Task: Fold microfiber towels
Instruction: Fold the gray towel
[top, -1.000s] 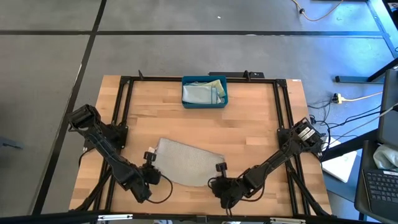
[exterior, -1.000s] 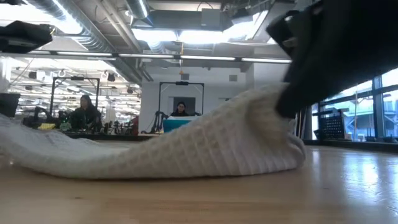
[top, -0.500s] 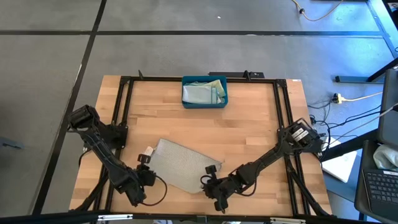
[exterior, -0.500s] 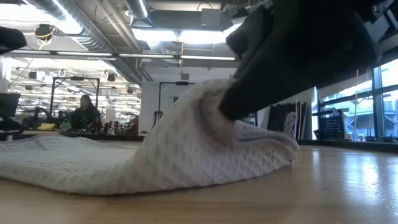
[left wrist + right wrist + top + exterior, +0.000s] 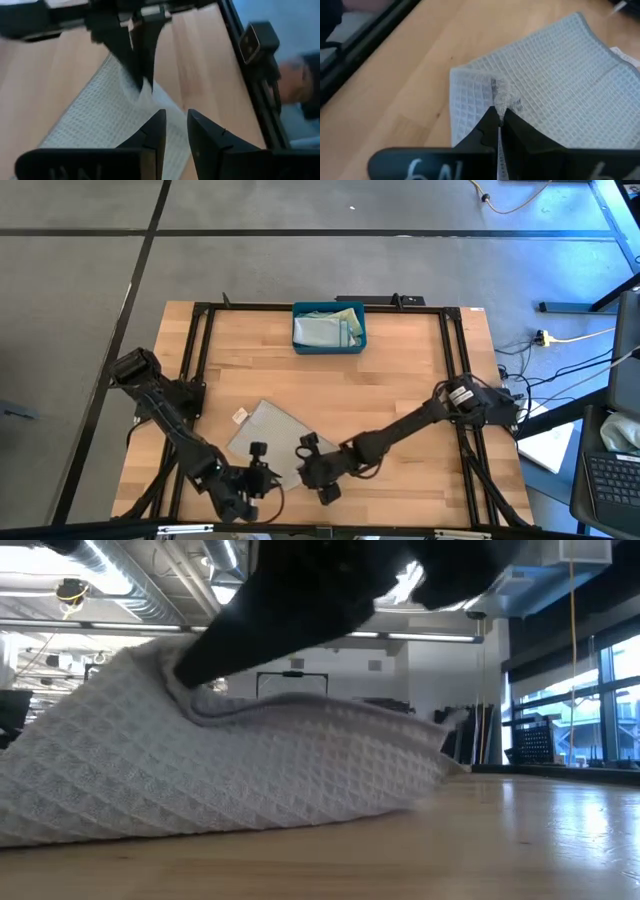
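Note:
A pale grey-beige waffle-weave towel [image 5: 262, 432] lies on the wooden table near its front edge, partly doubled over. My right gripper [image 5: 305, 452] is shut on it, and also shows in the left wrist view [image 5: 142, 82]. My left gripper [image 5: 258, 465] stands just by the towel's near edge, its fingers a little apart [image 5: 175, 127] with nothing between them. A small white tag [image 5: 240, 415] sticks out at the towel's left side. More towels lie in the teal-blue bin [image 5: 329, 328]. My right gripper pinches a puckered bit of the towel by its edge, near a corner [image 5: 502, 99], between its two fingers. The fingers slant down from the table's right. The held part [image 5: 190, 690] is lifted, and the cloth slopes slack down to the table on both sides.
The teal-blue bin stands at the table's far middle. Black frame rails [image 5: 200, 360] run along the table's left, right and far sides. Bare wood [image 5: 400, 390] lies between the towel and the bin.
My right gripper has gone toward the table's left with the towel's right near part, which has folded over the rest; the towel's outline has grown narrower. My left gripper has moved toward the near edge and to the right.

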Tool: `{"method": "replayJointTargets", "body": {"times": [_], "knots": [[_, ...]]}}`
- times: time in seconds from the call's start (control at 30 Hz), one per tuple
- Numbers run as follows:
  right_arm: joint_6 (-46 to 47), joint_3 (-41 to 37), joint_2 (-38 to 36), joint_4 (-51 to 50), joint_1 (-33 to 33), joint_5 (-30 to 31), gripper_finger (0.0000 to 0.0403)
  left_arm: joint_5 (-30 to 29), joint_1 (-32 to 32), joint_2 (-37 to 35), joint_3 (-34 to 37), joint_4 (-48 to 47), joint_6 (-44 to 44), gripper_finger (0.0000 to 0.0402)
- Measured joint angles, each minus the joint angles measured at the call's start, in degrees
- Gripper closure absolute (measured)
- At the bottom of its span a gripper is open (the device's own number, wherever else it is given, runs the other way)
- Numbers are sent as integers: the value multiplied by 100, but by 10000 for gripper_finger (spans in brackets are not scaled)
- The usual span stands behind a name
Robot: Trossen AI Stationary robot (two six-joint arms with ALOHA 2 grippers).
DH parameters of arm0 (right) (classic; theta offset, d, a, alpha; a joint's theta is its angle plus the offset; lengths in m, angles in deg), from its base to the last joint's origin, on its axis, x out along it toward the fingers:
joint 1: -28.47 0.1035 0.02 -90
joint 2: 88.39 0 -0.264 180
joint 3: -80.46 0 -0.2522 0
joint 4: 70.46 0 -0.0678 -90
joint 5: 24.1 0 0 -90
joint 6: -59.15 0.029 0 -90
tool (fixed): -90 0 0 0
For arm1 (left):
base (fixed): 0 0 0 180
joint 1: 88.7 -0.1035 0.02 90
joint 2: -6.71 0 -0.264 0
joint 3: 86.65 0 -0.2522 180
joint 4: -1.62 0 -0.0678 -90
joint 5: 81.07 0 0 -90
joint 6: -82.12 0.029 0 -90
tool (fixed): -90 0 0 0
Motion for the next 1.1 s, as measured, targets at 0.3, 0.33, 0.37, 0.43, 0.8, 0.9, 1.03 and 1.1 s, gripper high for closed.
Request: {"method": "replayJointTargets", "body": {"times": [0.3,0.33,0.37,0.43,0.8,0.9,1.03,1.1], "knots": [[-420,340,97,-366,-276,-290,391,-14,-70,0,11,-54,-710,330],[-469,340,92,-348,-293,-298,391,-95,-71,1,11,-99,-744,330],[-549,340,89,-342,-313,-300,391,-163,-79,2,11,-130,-767,330],[-670,340,89,-331,-360,-367,391,-190,-127,2,11,-185,-838,330],[-1973,340,83,-80,-802,-910,391,-232,-317,-50,15,-1383,-1256,330],[-2268,340,81,253,-982,-1219,391,-257,-240,-295,15,-2234,-2111,333],[-2712,340,78,784,-1222,-1556,391,-391,137,-613,15,-3375,-3511,339],[-2938,340,78,992,-1346,-1696,391,-693,375,-717,15,-3845,-4138,342]]}}
